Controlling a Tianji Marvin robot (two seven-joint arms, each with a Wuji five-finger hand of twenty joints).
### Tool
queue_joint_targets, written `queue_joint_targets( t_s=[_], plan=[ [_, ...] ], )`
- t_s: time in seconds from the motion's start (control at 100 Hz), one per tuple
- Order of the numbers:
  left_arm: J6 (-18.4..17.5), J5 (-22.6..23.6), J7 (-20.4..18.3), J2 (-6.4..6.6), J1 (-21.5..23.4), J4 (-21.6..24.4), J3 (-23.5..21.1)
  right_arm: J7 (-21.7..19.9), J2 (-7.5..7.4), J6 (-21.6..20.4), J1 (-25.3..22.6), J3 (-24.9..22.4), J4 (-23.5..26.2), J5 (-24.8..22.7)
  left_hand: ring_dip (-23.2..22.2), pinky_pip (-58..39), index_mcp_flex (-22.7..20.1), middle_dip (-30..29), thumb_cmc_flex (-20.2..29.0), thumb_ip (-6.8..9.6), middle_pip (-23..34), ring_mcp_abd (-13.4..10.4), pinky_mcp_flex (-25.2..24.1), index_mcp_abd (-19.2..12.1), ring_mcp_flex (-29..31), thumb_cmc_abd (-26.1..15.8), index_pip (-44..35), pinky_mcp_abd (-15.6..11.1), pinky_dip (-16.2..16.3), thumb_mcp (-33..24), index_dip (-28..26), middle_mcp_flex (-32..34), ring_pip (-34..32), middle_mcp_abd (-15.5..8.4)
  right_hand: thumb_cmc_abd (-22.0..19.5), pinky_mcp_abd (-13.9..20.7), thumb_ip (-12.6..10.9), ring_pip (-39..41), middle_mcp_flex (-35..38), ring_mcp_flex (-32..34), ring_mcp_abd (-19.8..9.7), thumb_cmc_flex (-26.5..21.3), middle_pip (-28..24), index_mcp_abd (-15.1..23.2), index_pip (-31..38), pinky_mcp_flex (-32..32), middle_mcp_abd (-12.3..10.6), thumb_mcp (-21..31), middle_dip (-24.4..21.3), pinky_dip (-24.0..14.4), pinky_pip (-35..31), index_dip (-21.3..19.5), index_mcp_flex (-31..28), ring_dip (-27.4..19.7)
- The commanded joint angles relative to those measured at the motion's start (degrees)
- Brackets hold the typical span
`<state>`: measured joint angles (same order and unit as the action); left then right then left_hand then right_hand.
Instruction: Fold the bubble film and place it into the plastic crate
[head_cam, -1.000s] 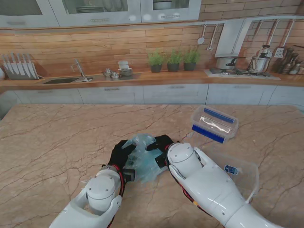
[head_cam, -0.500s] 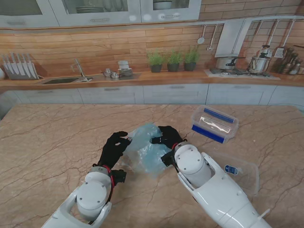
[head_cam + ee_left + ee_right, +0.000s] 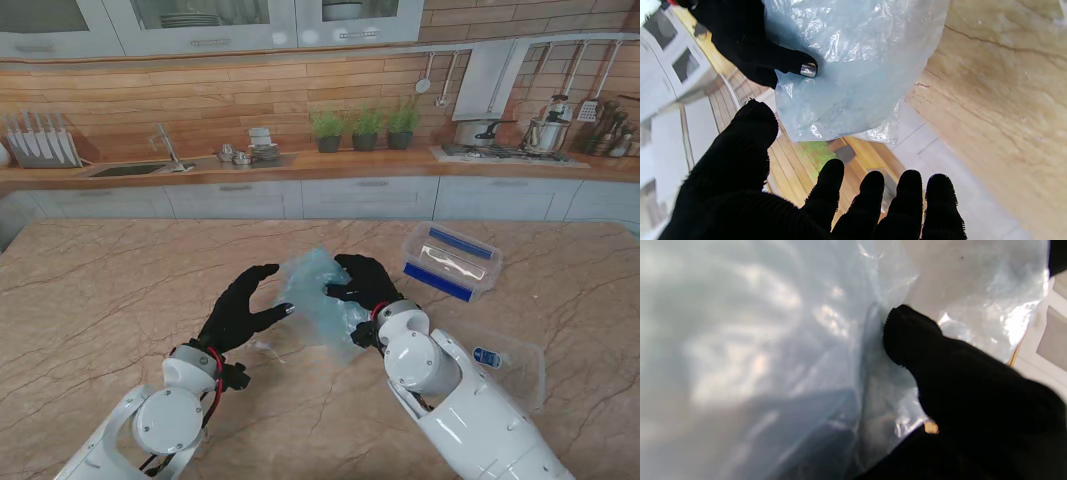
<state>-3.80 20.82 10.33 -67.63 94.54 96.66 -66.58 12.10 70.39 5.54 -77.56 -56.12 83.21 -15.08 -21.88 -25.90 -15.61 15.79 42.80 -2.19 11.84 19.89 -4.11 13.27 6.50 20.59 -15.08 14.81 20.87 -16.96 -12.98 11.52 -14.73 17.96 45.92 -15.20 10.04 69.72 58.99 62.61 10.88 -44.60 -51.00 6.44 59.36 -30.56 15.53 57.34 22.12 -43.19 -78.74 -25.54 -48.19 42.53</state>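
Note:
The pale blue bubble film is bunched up and lifted a little off the marble table. My right hand, in a black glove, is shut on its right side; the thumb presses into the film in the right wrist view. My left hand is off the film's left side with fingers spread, holding nothing. In the left wrist view its fingertips are apart from the film, which the right hand grips. The clear plastic crate lies right of my right arm.
A clear lidded box with blue clips stands on the table, farther from me and right of the film. The kitchen counter with sink and potted herbs runs behind the table.
Both hands have moved up. My left hand has let go of the film and spread its fingers, while the right hand has kept hold and lifted the film.

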Motion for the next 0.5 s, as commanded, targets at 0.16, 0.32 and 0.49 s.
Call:
queue_joint_targets(
  t_s=[0.16, 0.32, 0.49],
  plan=[
    [-1.22, 5.41, 0.94, 0.99, -2.28, -0.42, 2.21, -0.92, -0.96, -3.22, -0.91, 0.87, 0.9, -2.76, 4.23, 16.49, 4.09, -5.04, -4.0, 0.3, -7.5, -2.24, -0.12, 0.7, -3.46, 3.63, 4.72, -4.37, -3.41, -2.11, 4.11, -3.89, 5.91, 0.43, -0.76, 1.05, -0.97, 2.46, 1.47, -0.53, -0.99, -1.58, -1.29, 2.86, 1.69, 0.17, -0.65, 1.61, 1.12, 0.51, 0.11, -0.87, 0.95, 1.34],
    [-1.37, 9.2, 0.79, 1.53, -3.75, -1.25, 3.26, -2.73, -1.64, -6.33, -1.74, 0.58, 1.7, -2.6, 4.85, 20.74, 5.73, -5.57, -4.75, 0.26, -9.92, -2.33, -0.22, 0.27, -4.28, 5.25, 6.05, -4.4, -2.15, -4.09, 5.08, -5.25, 8.11, 0.53, -0.99, 1.24, -1.21, 2.52, 1.16, -1.02, -1.07, -1.59, -1.38, 3.35, 1.77, 0.48, -0.75, 1.55, 1.25, 0.59, 0.35, -1.25, 1.2, 1.61],
    [-2.86, 9.52, -2.7, 2.32, -5.01, -2.16, 3.33, -7.22, -3.13, -12.07, -2.72, -0.53, 2.91, -2.36, 5.46, 23.26, 6.99, -4.84, -5.34, 0.02, -11.64, -4.06, 0.14, -4.77, -4.91, 6.38, 9.18, -4.71, -2.68, -6.59, 6.77, -6.07, 10.43, -2.19, -1.45, 1.86, -1.29, 2.24, 0.65, -2.02, -1.42, -1.61, -1.11, 4.42, 1.72, 1.04, -1.49, 1.28, 1.55, 0.72, 1.15, -2.12, 1.46, 2.08]
  ],
)
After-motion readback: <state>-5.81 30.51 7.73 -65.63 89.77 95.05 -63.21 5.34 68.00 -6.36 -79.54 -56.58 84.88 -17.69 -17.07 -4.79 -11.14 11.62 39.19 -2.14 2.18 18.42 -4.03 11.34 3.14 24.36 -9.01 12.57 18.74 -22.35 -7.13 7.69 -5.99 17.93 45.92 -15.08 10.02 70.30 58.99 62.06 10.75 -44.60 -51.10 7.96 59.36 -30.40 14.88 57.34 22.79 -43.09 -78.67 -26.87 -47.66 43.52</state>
